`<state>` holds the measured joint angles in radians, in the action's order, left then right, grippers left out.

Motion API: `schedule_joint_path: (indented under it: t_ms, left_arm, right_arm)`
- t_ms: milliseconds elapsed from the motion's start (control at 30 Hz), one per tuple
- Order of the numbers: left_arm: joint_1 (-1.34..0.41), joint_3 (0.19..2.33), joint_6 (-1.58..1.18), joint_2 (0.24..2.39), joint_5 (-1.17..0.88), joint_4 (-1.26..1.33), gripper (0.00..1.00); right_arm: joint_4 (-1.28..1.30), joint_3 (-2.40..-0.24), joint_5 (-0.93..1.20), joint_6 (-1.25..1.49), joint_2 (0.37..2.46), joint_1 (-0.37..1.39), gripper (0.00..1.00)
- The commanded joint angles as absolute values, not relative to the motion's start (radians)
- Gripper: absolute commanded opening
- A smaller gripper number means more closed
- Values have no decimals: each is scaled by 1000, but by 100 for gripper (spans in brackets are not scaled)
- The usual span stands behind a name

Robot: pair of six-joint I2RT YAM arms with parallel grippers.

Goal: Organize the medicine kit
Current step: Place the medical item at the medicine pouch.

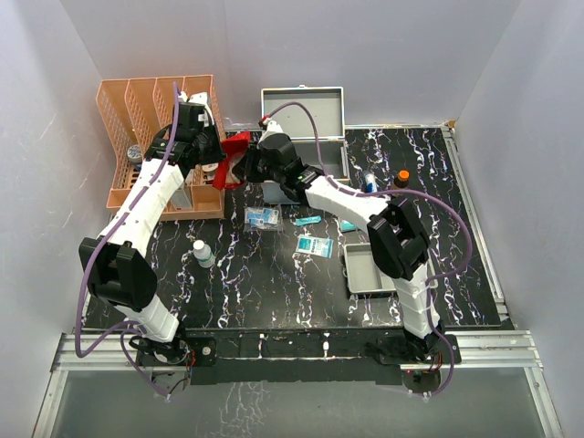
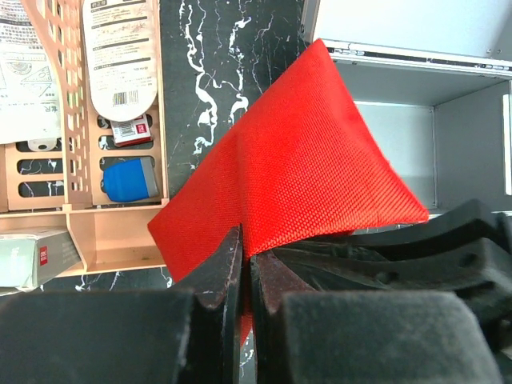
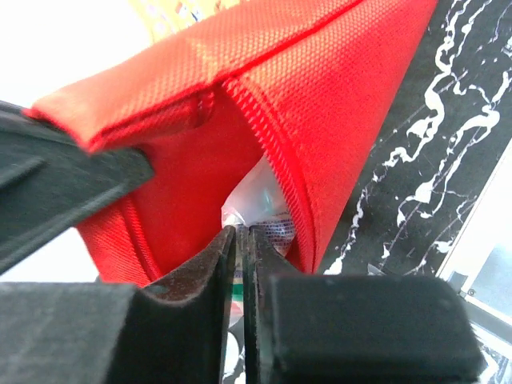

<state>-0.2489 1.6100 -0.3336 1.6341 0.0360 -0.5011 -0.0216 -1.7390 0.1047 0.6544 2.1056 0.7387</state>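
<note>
Black, white-veined surface (image 1: 274,283) fills the floor of a white-walled booth. At the middle of its far edge stands the metal case (image 1: 302,111), open, its lid upright against the back wall. Both tools meet just left of the case, raised above the surface, with a red pouch (image 1: 235,157) between them. The left tool (image 2: 246,246) is pinched tight on the pouch's fabric; the open case lies just beyond the pouch. The right tool (image 3: 239,236) has its fingers pressed narrowly together, tips at a pale packet (image 3: 260,200) inside the pouch's open mouth; whether they grip it I cannot tell. An orange rack (image 1: 155,137) stands at the far left corner.
</note>
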Motion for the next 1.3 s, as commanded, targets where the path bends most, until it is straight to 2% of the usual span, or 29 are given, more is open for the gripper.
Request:
schedule_joint_path:
  t_ms: [0,100,300,500,667,733,767,800,967,1267]
  left_arm:
    - [-252,1620,-338,1580,21,-475,0]
    - [-253,1616,-336,1577,21,-482,0]
    - [-253,1612,-333,1579,26,-489,0]
    - [-253,1609,-332,1579,27,-495,0]
    - [-253,1610,-340,1586,18,-490,0]
    - [-252,1611,-341,1588,18,-488,0]
    - [-253,1610,-342,1589,17,-487,0]
    - [-254,1608,-342,1589,17,-488,0]
    - [-255,1600,-346,1588,16,-492,0]
    - [-255,1608,-364,1599,7,-481,0]
  right_arm:
    - [-104,-1733,51,642,2022,742,16]
    - [-121,-1746,48,637,2020,742,26]
    - [-79,-1784,47,621,2021,742,31]
    - [6,-1794,28,603,2011,742,31]
    - [80,-1854,52,605,2061,742,26]
    - [103,-1883,71,615,2087,743,16]
    - [100,-1892,81,624,2099,742,6]
    - [94,-1897,86,632,2103,742,0]
    - [29,-1904,70,692,2111,742,0]
    - [-162,-1774,-48,801,2076,742,0]
